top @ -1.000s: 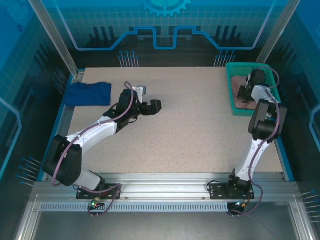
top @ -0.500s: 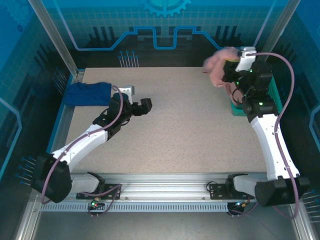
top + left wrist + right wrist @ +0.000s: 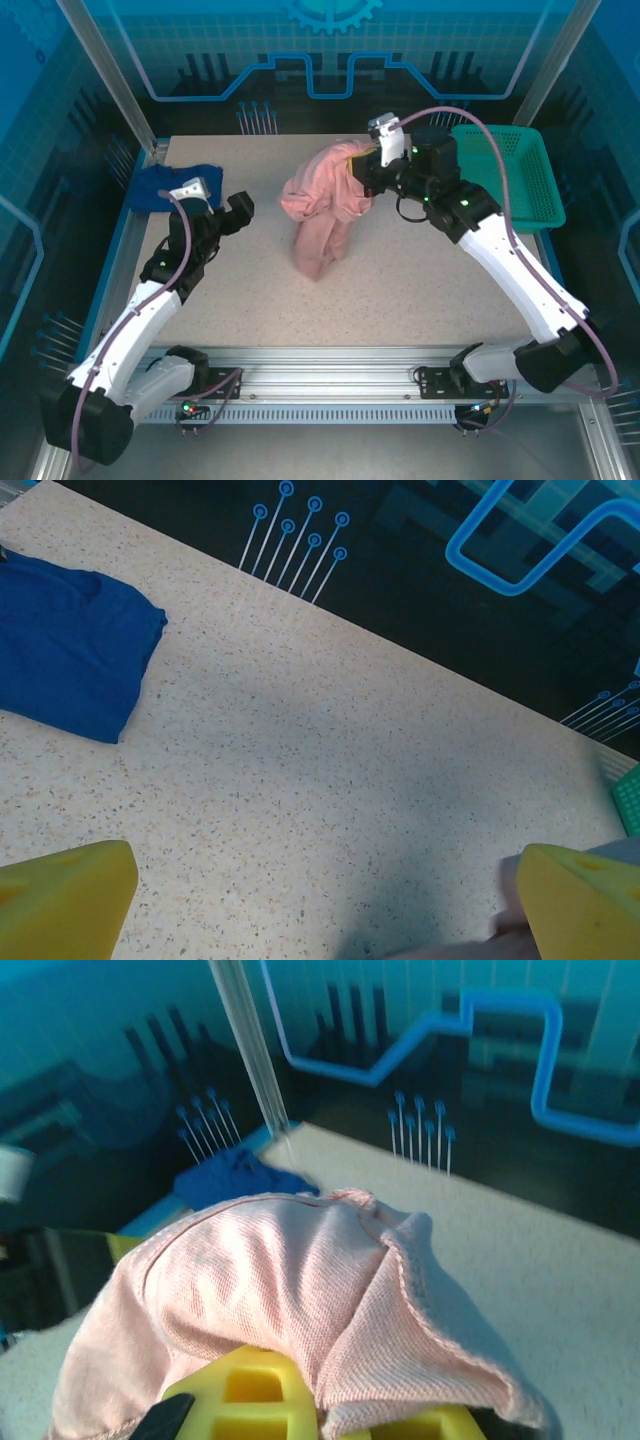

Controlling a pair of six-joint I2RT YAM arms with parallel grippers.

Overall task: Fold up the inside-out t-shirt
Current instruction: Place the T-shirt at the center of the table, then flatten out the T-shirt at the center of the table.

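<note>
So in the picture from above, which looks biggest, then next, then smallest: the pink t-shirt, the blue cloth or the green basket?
1. Green basket and pink t-shirt: about alike. The t-shirt hangs raised, nearer the camera, so I won't rank them.
2. Blue cloth: clearly smallest.

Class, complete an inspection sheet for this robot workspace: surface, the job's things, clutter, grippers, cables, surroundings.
Surface: speckled beige table, no spills seen.
Job's things: pink t-shirt hangs bunched from the right gripper over mid-table, its lower end down near the table; not yet folded.
Clutter: dark blue cloth at the far left corner; green basket at the far right edge.
Grippers: right gripper shut on the t-shirt; left gripper open, holding nothing, beside the blue cloth.
Cables: purple cable loops above the right arm.
Surroundings: blue printed walls.
</note>
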